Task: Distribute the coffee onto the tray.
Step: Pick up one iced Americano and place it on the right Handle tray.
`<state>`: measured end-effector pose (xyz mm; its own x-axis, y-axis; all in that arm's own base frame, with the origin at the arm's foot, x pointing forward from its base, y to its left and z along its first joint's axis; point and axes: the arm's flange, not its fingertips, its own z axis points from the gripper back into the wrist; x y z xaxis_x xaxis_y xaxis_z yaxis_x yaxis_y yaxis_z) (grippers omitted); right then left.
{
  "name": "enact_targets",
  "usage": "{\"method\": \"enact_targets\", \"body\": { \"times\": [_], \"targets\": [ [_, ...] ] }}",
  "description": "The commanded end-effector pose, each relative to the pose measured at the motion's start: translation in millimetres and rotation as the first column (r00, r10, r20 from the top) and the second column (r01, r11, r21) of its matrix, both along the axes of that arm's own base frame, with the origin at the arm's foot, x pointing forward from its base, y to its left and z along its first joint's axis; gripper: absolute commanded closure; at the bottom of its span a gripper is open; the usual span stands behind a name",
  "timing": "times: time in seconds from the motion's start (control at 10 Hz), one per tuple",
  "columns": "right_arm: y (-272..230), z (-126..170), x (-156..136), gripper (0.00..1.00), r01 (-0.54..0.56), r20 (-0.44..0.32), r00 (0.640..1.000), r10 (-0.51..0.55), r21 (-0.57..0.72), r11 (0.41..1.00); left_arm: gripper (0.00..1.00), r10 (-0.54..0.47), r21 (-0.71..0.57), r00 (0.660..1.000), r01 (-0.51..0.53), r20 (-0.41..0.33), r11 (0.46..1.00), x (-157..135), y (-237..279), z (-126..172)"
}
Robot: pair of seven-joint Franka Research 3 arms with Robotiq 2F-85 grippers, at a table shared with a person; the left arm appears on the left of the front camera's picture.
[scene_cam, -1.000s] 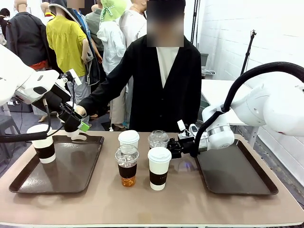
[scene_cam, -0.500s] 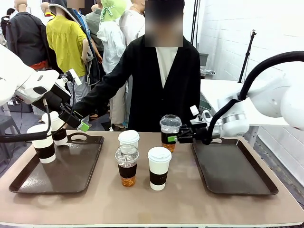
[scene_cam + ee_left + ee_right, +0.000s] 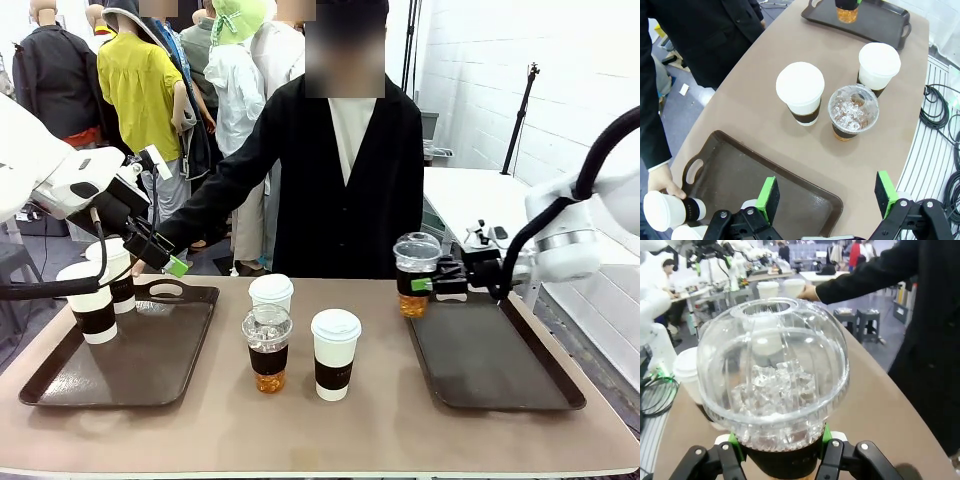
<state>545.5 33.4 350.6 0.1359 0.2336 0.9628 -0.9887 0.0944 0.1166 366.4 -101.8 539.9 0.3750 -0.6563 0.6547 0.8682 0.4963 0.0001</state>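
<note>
Now | right jaws clamped on iced cup (image 3: 772,390), base hidden | left jaws apart | person's hand (image 3: 662,181) on paper cup (image 3: 662,214)

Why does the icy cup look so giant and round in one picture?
Right wrist view: the clear cup sits close to the wide-angle lens, gripped by the right pincer, so it looms huge and light glints off its dome. Front view: the same cup looks small. Left wrist view: the table edge bends too.
</note>
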Motion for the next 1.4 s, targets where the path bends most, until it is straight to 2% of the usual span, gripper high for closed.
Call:
{"method": "enact_targets", "body": {
  "times": [0.0, 0.3, 0.7, 1.3],
  "targets": [
    [-20.6, 0.6, -14.0, 0.38, 0.043, 0.013, 0.999, -0.043, 0.0, 0.999, 0.0, -0.011, -0.005, 1.0, 0.011, -0.002, 1.0, 1.1, 2.3, -0.1],
    [-53.4, -25.5, -22.9, 0.38, 0.107, 0.059, 0.993, -0.105, -0.032, 0.994, 0.0, -0.011, -0.005, 1.0, 0.011, -0.002, 1.0, 1.1, 2.3, -0.1],
    [-70.9, -42.5, -19.9, 0.38, 0.208, 0.137, 0.97, -0.202, -0.032, 0.978, 0.0, -0.011, -0.005, 1.0, 0.011, -0.002, 1.0, 1.1, 2.3, -0.1],
    [-63.1, -85.9, -3.9, 0.38, 0.235, 0.153, 0.958, -0.241, 0.055, 0.97, 0.0, -0.011, -0.005, 1.0, 0.011, -0.002, 1.0, 1.1, 2.3, -0.1]
  ]
}}
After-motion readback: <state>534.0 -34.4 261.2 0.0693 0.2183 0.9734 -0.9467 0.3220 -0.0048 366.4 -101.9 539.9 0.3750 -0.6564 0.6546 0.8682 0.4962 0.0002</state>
